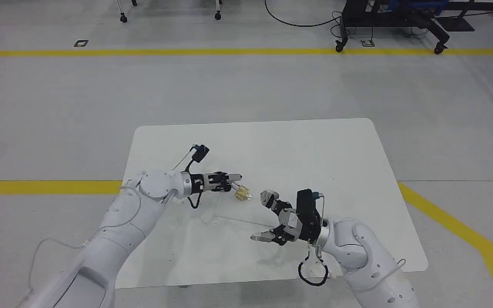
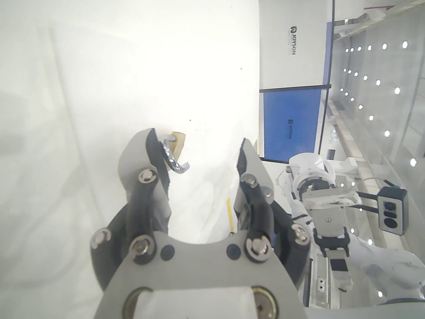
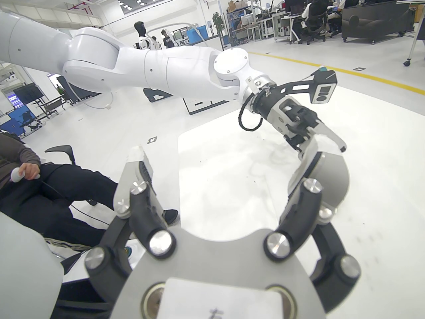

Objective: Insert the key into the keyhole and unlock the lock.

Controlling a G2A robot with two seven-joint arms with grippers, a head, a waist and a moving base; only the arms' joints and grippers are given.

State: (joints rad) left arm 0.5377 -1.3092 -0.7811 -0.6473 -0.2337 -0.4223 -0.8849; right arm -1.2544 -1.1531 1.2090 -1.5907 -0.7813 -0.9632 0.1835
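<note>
In the top view, a small brass padlock hangs above the white table near its middle, from a finger of the left gripper. Seen from the left wrist, that gripper's fingers stand well apart. The padlock's steel shackle rests against one finger and is perhaps hooked on it, though glare makes this hard to judge. Just right of the padlock and lower in the top frame, the right gripper is spread wide.
</note>
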